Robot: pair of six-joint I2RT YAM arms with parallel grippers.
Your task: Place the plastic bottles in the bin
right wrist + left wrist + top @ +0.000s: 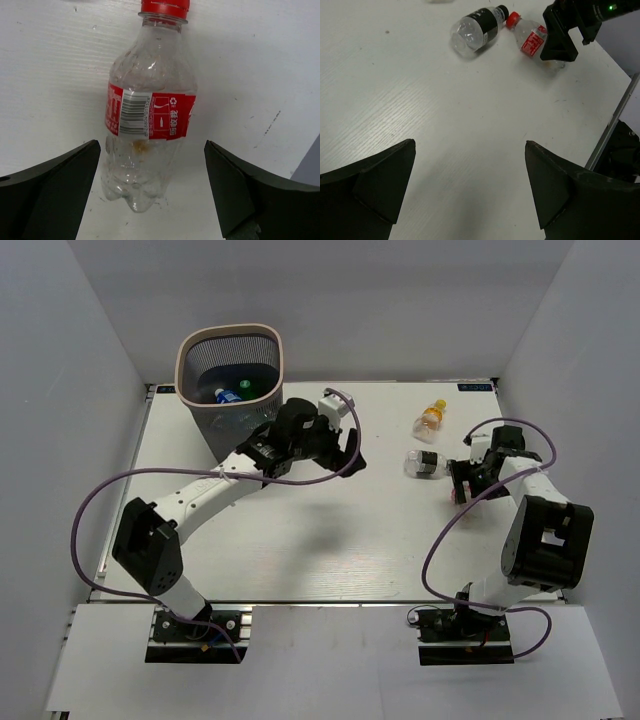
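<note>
Under our right gripper [151, 150] (spread wide) lies a red-label bottle [150, 90]. Our left gripper [470, 147] is wide too, holding nothing, near the bin [230, 329].

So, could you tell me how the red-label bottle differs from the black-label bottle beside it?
The red-label bottle has a red cap; the black-label bottle has a black one. The red-label bottle lies under the open right gripper, in line with the gap between its fingers; the black-label bottle lies clear of it. Both are clear, capped and on their sides on the table.
</note>
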